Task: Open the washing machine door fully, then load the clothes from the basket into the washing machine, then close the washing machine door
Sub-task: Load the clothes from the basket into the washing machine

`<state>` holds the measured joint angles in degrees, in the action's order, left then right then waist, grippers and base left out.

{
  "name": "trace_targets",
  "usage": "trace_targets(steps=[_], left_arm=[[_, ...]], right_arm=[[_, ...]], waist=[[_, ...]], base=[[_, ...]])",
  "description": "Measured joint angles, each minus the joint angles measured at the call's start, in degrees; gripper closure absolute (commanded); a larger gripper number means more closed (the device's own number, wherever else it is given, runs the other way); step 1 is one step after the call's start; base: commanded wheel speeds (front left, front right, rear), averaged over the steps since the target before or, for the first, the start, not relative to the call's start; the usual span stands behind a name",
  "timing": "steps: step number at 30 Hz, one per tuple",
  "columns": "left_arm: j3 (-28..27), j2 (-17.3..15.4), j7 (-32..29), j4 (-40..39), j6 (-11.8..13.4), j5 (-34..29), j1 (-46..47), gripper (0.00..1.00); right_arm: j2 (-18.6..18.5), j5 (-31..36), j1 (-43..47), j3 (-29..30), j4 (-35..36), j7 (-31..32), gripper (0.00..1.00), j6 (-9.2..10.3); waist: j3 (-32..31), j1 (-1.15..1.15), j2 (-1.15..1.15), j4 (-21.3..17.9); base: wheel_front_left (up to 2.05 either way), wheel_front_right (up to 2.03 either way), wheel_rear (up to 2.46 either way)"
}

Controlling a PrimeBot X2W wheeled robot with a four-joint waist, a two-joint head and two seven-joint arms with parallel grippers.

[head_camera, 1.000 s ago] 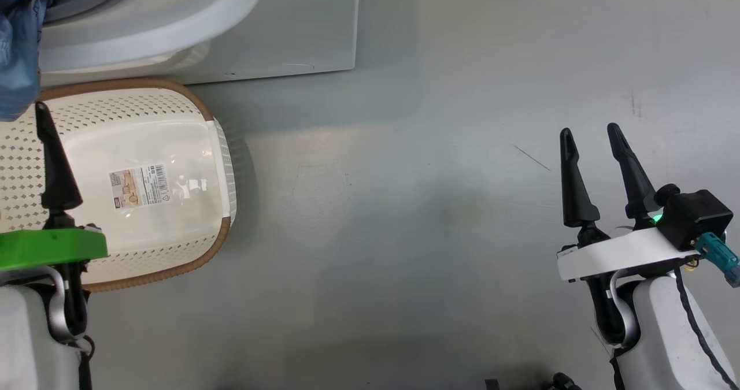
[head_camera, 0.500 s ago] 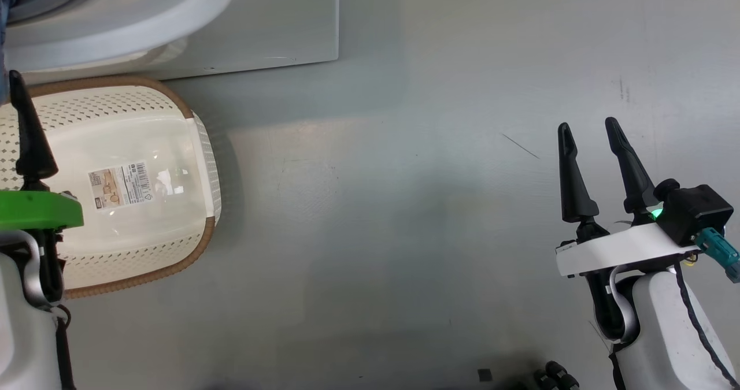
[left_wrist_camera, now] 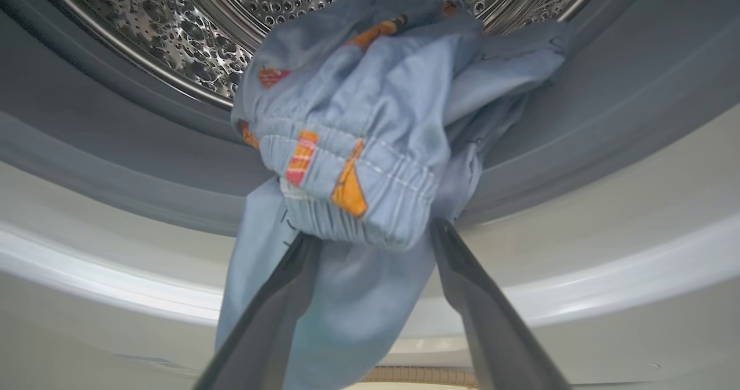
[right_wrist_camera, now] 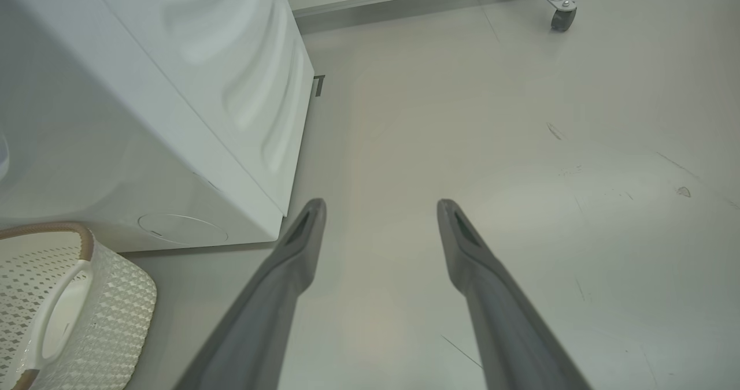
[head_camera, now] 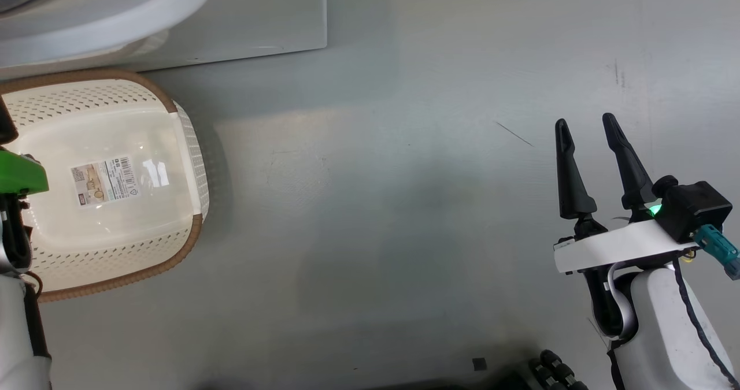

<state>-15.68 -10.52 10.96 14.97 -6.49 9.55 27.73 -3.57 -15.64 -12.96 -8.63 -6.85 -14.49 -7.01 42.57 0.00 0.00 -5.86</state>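
Left wrist view: my left gripper (left_wrist_camera: 370,234) spread wide, blue garment (left_wrist_camera: 358,89) draped over washing machine (left_wrist_camera: 636,222) gasket at fingertips, part inside drum. My right gripper (head_camera: 584,125) apart too, holding nothing, over scuffed grey floor (head_camera: 376,205). Basket (head_camera: 194,147) just beside machine front. Caster (right_wrist_camera: 559,19) well apart.

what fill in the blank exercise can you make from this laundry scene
1. The perforated basket is ____ of clothes.
2. The light blue garment hangs out of the washing machine's dimpled steel ____.
3. The right gripper hovers above the floor with its jaws ____.

Missing words: empty; drum; open.
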Motion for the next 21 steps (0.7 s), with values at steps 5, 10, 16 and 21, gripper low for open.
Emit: trace_targets(steps=[5, 10, 16, 21], left_arm=[[0.76, -0.20, -1.34, 1.74, 0.00, 0.13, 1.75, 0.00], [0.56, -1.22, -1.46, 3.13, 0.01, 0.32, 3.55, 0.00], [0.62, -1.38, -1.26, 4.43, 0.03, 0.31, 4.09, 0.94], [0.90, -1.20, -1.21, 6.13, 0.47, 0.29, 4.24, 1.00]], right_arm=[[0.03, -0.01, -0.09, 0.26, -0.01, -0.01, 0.00, -0.01], [0.04, -0.02, -0.14, 0.26, -0.02, -0.01, 0.00, 0.00], [0.08, -0.52, -0.70, 0.49, -0.11, 0.00, 0.00, 0.00], [0.11, -0.53, -0.70, 0.97, -0.62, 0.00, 0.00, -0.01]], waist=[[0.52, 0.00, 0.00, -0.39], [0.84, 0.00, 0.00, -0.56], [0.77, 0.00, 0.00, -0.55], [-0.02, 0.00, 0.00, -0.24]], base=[[0.00, 0.00, 0.00], [0.00, 0.00, 0.00], [0.00, 0.00, 0.00], [0.00, 0.00, 0.00]])
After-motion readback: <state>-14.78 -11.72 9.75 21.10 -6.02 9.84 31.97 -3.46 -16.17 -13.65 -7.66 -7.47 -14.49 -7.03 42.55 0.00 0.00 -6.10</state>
